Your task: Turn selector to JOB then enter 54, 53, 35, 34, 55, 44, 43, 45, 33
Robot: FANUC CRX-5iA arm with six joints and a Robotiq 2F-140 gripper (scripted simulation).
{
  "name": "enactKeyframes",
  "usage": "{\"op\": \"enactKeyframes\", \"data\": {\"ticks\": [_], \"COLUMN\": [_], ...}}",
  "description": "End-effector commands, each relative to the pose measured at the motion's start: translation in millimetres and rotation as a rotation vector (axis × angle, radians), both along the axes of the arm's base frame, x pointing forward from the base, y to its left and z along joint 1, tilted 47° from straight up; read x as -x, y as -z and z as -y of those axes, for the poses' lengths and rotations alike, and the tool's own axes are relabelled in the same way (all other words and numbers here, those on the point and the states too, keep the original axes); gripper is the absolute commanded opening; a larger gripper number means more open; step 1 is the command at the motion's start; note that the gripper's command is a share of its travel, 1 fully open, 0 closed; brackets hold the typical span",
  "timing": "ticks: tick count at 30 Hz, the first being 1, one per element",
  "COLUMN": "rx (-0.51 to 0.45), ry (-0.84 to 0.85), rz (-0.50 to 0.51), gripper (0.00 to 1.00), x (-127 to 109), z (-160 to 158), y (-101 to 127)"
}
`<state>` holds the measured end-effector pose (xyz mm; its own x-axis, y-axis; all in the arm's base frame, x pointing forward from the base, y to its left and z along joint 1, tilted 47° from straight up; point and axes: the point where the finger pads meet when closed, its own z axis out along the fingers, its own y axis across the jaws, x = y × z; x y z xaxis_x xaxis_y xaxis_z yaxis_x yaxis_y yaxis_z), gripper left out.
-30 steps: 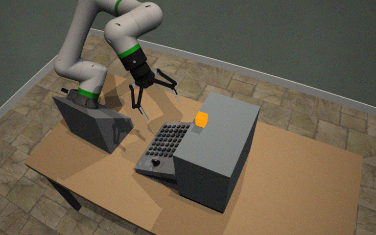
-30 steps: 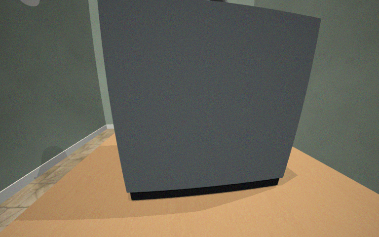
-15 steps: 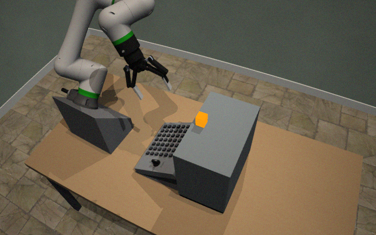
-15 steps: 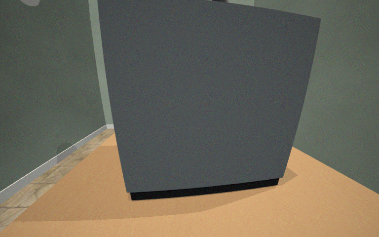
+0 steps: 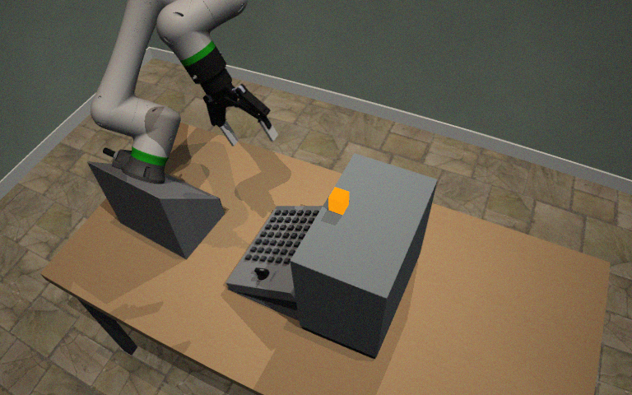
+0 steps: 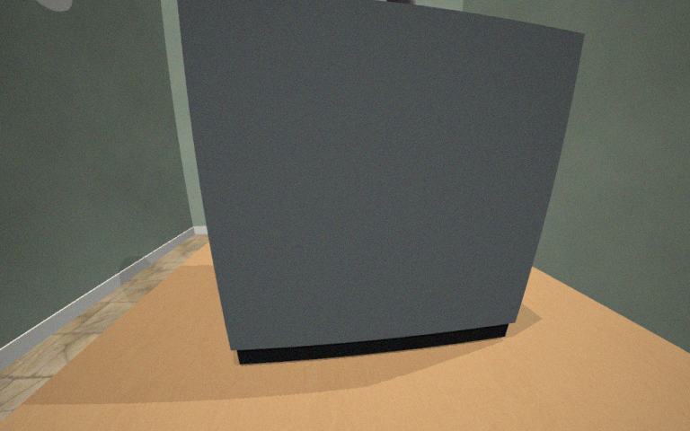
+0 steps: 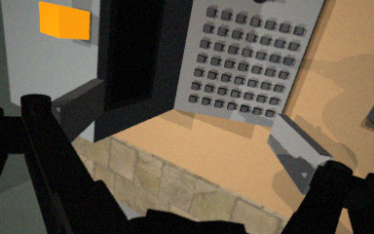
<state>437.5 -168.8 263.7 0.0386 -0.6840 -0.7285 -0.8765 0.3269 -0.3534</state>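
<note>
Hovering wide open, the black jointed hand (image 5: 251, 136) (image 7: 189, 112) shows flat metallic fingertips (image 5: 229, 133) above smooth tan wood (image 5: 503, 298) (image 6: 508, 386) (image 7: 195, 146).

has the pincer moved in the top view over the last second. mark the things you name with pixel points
Yes: the pincer (image 5: 253, 139) (image 7: 189, 112) has drawn back, away from the keypad (image 5: 281, 237) (image 7: 241, 61).
</note>
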Motion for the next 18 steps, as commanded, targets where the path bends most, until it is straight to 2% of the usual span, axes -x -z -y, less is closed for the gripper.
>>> {"op": "enactKeyframes", "data": {"ticks": [1, 2, 4, 6, 18], "rx": [0.0, 0.0, 0.0, 0.0, 0.0], "ry": [0.002, 0.002, 0.002, 0.002, 0.002], "rz": [0.001, 0.001, 0.001, 0.001, 0.001], "gripper": [1.0, 1.0, 1.0, 1.0, 1.0], "x": [0.0, -0.5, -0.5, -2.0, -5.8], "z": [-8.9, -19.9, -19.9, -46.4, -128.6], "y": [8.1, 18.5, 18.5, 43.2, 120.3]}}
